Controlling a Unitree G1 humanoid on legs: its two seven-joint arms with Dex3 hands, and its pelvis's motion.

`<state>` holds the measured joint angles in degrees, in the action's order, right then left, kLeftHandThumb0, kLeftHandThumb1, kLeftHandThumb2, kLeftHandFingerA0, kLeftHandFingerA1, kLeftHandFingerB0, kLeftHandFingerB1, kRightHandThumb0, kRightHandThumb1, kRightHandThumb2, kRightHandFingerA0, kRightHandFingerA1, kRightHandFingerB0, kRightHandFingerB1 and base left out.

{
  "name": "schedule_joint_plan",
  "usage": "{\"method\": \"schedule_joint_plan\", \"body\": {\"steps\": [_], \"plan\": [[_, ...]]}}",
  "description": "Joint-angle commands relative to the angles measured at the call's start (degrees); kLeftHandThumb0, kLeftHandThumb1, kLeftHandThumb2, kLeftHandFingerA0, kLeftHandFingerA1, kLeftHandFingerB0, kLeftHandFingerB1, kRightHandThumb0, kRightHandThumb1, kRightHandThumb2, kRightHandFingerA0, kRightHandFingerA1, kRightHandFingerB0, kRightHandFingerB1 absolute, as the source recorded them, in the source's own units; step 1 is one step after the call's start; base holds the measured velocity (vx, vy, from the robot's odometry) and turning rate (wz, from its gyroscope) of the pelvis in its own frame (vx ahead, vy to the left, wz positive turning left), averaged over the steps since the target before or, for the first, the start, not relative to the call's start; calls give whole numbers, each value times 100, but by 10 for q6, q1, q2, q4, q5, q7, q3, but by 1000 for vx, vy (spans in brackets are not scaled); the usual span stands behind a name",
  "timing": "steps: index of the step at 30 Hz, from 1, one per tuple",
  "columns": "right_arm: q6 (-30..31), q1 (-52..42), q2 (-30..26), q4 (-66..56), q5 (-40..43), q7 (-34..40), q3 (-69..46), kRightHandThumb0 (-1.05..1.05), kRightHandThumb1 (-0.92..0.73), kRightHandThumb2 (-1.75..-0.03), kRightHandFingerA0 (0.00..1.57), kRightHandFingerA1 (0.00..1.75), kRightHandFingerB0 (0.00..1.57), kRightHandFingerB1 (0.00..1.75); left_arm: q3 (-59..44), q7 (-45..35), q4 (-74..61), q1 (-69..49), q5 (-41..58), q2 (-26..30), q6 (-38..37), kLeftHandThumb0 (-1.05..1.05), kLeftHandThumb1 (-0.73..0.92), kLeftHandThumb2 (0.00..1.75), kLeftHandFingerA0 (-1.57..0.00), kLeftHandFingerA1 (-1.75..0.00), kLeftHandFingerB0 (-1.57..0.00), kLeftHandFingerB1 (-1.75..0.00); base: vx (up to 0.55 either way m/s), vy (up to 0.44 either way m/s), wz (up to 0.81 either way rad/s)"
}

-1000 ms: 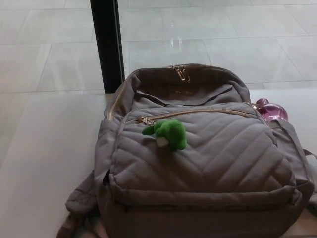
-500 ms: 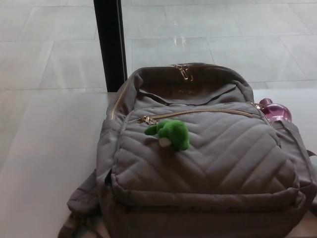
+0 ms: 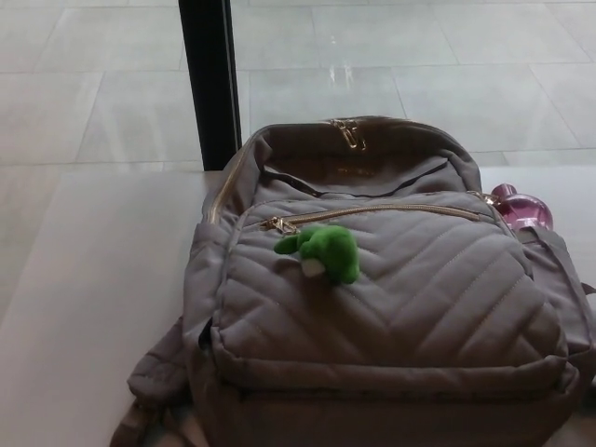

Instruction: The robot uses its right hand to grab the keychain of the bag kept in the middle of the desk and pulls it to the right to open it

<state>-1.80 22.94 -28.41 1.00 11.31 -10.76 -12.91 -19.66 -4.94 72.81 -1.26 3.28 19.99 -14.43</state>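
While unheld — keychain [image 3: 323, 253] on bag [image 3: 391, 307] (zipper's left end)

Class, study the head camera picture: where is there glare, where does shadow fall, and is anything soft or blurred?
Head view: a bright glare patch sits on the floor tiles behind the backpack; the backpack's lower front falls into dim shadow; the whole frame is slightly soft, yet the green plush keychain and gold zipper stay distinguishable; the pink bottle glints.

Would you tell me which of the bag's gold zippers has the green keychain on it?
The front-pocket zipper, shut, with the green keychain at its left end; the top zipper carries only plain gold pulls.
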Motion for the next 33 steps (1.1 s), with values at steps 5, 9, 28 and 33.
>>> {"method": "schedule_joint_plan", "body": {"steps": [5,9,28,33], "plan": [[230,133,32,-147,-73,-21,191,-79,-61,-59,59,62,43,36,11,6,-2,-10,-3,5,-26,-56,60,59,-66,-46,-59,-40,0,0,0],[223,141,27,-130,-93,-29,212,-77,-64,-59,58,65,44,38,6,3,-5,-13,4,3,-21,-54,60,59,-67,-47,-60,-41,0,0,0],[274,111,32,-202,-202,-26,320,-69,-65,-60,63,60,56,40,16,5,7,-4,6,9,-18,-51,61,59,-66,-47,-61,-41,0,0,0],[257,96,43,-190,-229,-22,340,-67,-52,-93,60,70,53,57,29,10,-9,-13,-2,11,-29,-55,62,60,-69,-48,-60,-41,0,0,0]]}}
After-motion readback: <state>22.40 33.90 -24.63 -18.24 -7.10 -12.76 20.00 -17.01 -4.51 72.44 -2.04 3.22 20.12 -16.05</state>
